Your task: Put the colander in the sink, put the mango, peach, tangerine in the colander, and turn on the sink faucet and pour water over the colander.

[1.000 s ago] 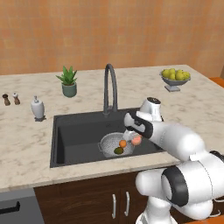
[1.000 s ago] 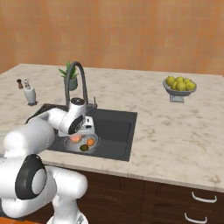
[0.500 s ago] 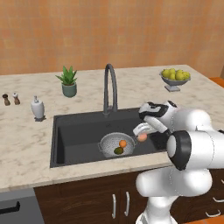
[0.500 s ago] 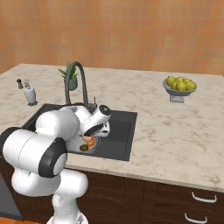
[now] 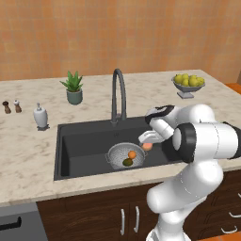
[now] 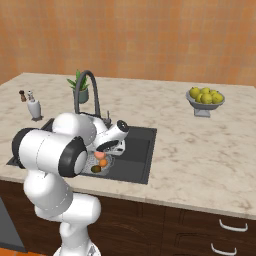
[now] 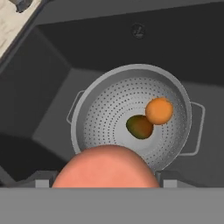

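Jaws wide — apparently gripping peach (image 7: 105,168)

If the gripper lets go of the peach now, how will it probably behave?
The peach sits between the gripper's fingers above the colander rim, so it would probably drop in. Being round, it may roll down the curved wall toward the mango and tangerine, perhaps nudging them.

The hand (image 7: 105,181) holds the peach (image 7: 105,168) above the colander (image 7: 131,113).

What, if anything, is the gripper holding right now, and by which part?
The gripper holds the peach between its fingers, across the fruit's sides, above the colander.
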